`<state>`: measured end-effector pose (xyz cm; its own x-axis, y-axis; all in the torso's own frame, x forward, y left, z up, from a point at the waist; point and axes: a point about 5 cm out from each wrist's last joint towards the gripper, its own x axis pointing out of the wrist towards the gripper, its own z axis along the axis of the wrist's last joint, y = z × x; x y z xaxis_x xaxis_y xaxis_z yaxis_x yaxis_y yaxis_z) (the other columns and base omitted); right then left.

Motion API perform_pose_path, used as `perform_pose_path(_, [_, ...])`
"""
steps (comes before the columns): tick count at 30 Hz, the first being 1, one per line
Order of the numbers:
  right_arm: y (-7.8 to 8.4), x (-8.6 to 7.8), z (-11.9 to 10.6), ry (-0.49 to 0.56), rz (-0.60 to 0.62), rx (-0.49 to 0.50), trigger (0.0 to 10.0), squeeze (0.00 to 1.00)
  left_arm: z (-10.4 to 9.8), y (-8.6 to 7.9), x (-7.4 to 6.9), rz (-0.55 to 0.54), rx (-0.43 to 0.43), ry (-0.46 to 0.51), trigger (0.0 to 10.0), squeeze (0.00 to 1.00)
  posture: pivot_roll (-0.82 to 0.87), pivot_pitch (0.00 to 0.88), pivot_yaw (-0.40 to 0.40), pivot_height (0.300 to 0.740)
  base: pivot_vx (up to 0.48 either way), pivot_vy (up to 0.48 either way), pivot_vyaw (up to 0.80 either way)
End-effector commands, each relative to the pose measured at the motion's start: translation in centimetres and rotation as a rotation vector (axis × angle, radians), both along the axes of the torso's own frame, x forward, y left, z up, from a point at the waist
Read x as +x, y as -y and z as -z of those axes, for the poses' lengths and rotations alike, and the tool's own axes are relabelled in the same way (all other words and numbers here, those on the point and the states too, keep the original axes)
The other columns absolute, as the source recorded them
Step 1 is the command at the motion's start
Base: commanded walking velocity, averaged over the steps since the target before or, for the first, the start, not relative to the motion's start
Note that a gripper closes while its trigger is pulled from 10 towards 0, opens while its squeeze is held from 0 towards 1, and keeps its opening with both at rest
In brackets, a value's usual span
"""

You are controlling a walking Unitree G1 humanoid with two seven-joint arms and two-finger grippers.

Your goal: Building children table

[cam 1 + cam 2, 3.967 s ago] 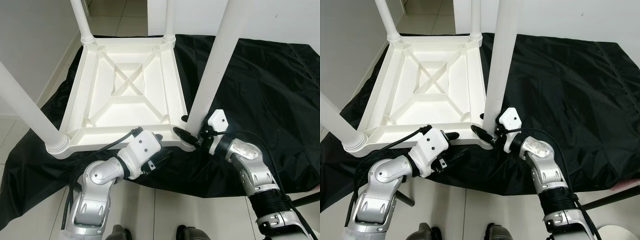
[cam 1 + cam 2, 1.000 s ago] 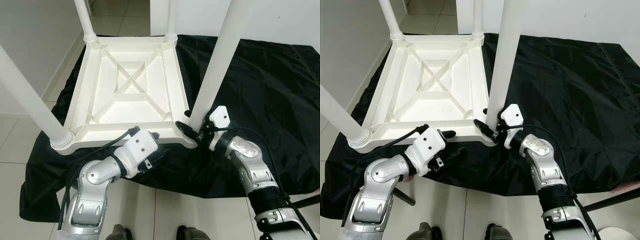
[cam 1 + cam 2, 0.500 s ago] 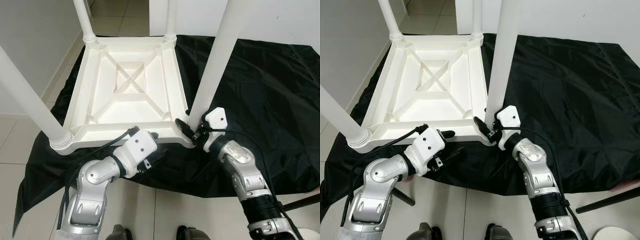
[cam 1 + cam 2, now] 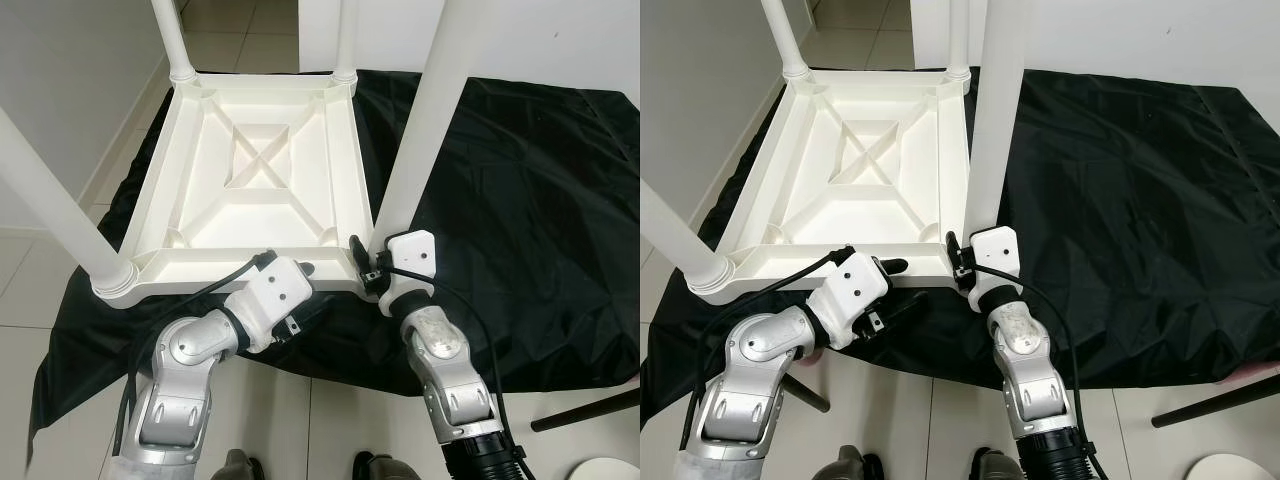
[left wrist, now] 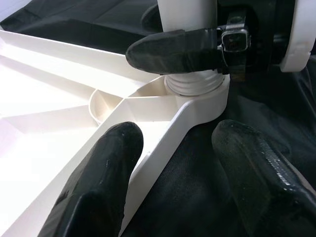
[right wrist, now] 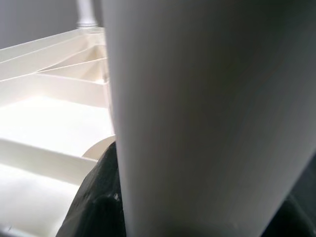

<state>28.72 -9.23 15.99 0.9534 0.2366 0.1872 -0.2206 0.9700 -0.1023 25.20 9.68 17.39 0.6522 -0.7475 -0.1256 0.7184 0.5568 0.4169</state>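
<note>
White plastic table (image 4: 255, 185), upside down on a black sheet (image 4: 520, 200), underside ribs up. Landmark is the table's near right corner socket (image 5: 197, 91). All four legs stand in their sockets as far as I can see: two at the far corners, one at the near left corner (image 4: 60, 215), and the leg I'm working (image 4: 418, 120) rising straight from the landmark socket.

My right gripper (image 4: 368, 268) sits at the base of that leg, just above the socket. In the left wrist view one black finger (image 5: 173, 49) lies across the front of the leg right over the threaded collar. In the right wrist view the leg presses close between the fingers, so I read it as clamped on the leg. Threads still visible between leg and socket, so I judge it not fully screwed home.

My left gripper (image 5: 185, 163) is at the near edge of the table, just left of the landmark. Fingers spread apart, one over the rim on the inside, the other outside over the sheet, straddling the rim without pinching it, as far as I can tell.

Progress, my judgement: nearly done. Left to do: finish turning the last leg tight, let go, flip the table upright.

Outward from the socket: sheet all around, tile floor (image 4: 330, 420) near me, white wall (image 4: 60, 90) beyond the far right.
</note>
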Motion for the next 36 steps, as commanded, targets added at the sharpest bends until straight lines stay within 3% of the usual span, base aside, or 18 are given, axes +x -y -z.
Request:
perform_pose_path(1, [-0.5,-0.4,0.9,-0.040,0.019,-0.016,10.0,0.00,0.1,-0.7,0.8,-0.180,-0.041,0.042,10.0,0.00,-0.05,0.108,0.042,0.740,0.000,0.000,0.00])
perform_pose_path(6, [-1.1,-0.7,1.2,-0.050,0.015,0.010,10.0,0.00,0.1,-0.7,1.0,-0.185,-0.041,0.047,10.0,0.00,-0.05,0.104,0.038,0.740,0.000,0.000,0.00])
perform_pose_path(7, [-1.1,-0.9,1.3,-0.057,-0.014,0.037,10.0,1.00,0.1,-0.7,1.1,-0.194,-0.051,0.049,10.0,0.00,-0.05,0.100,0.036,0.740,0.000,0.000,0.00])
perform_pose_path(13, [-0.6,-1.1,0.9,-0.027,-0.039,0.050,10.0,1.00,0.0,-0.7,1.4,-0.232,-0.091,0.045,10.0,0.00,-0.05,0.100,0.032,0.740,0.000,0.000,0.00])
perform_pose_path(14, [-0.5,-1.1,0.7,-0.005,-0.045,0.054,10.0,0.00,0.1,-0.7,1.4,-0.243,-0.105,0.044,10.0,0.00,-0.06,0.100,0.030,0.740,0.000,0.000,0.00])
perform_pose_path(22, [0.8,-1.7,1.7,0.030,-0.047,0.021,10.0,0.00,0.9,-0.6,1.3,-0.351,-0.226,0.032,10.0,0.00,-0.06,0.094,0.024,0.740,0.000,0.000,0.00])
perform_pose_path(36, [1.7,-1.6,1.6,0.061,-0.014,0.004,10.0,0.00,0.8,-1.0,1.4,-0.437,-0.293,0.040,10.0,0.00,-0.09,0.131,0.023,0.740,0.000,0.000,0.00])
